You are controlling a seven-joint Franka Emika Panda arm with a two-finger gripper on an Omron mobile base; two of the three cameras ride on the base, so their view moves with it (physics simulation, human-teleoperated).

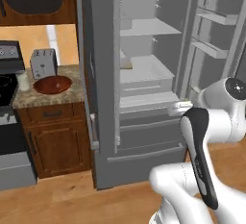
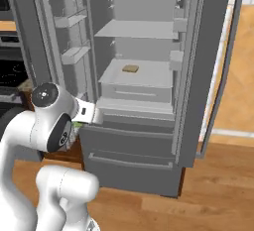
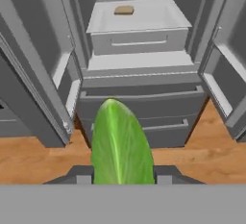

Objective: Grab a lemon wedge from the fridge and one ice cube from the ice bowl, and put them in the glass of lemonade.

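While the gripper (image 3: 122, 180) sits at the lower centre of the hand view, its fingers stand partly closed on the lemon wedge (image 3: 121, 143), in front of the open fridge (image 3: 139, 40). Judged next: keep that grip steady and swing clear of the doors toward the glass of lemonade (image 1: 22, 80), at the left edge of the left base view beside the ice bowl (image 1: 53, 84).
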